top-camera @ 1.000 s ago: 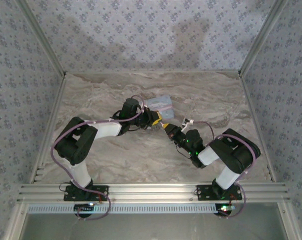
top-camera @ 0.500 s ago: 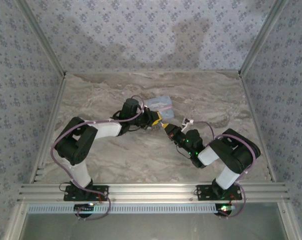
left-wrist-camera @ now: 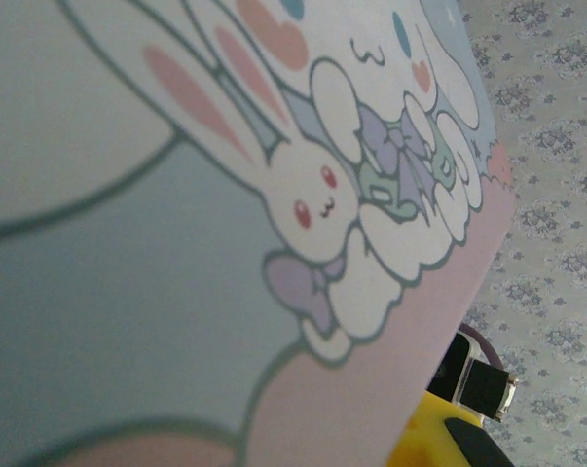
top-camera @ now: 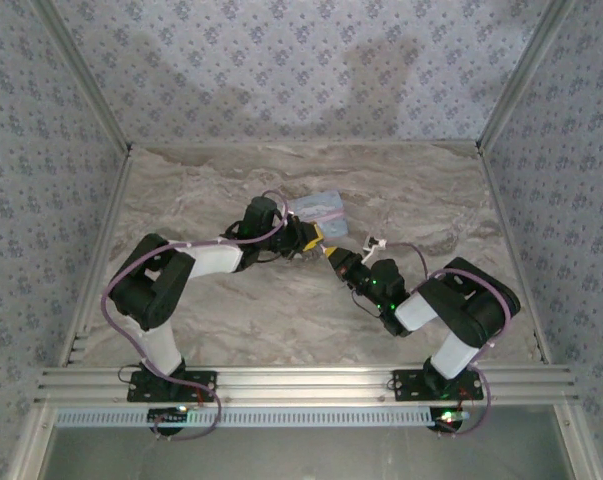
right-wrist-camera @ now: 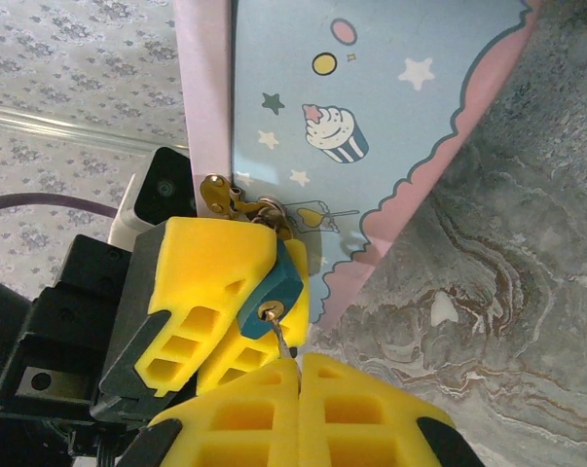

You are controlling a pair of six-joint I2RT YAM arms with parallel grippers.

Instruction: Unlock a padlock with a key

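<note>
Bluish-grey metal, tiny dark padlock point(right-wrist-camera: 285, 280) clamped by its flat sides in left pincer point(right-wrist-camera: 246, 309); thin silver key point(right-wrist-camera: 277, 336) inserted, nipped tight in right pincer point(right-wrist-camera: 298, 387). Likely light, rigid, slippery; twist gently.

Tiny teal-blue padlock point(right-wrist-camera: 281, 280), hung off the brass hasp point(right-wrist-camera: 220, 193) at the pale blue tin's point(right-wrist-camera: 390, 88) edge, keyhole face toward the right wrist camera, nipped between the left gripper's point(right-wrist-camera: 259, 306) jaws. Thin silver key point(right-wrist-camera: 277, 336) seated in the keyhole, shaft slanting down, head hidden between the right gripper's point(right-wrist-camera: 298, 377) closed jaws.
</note>
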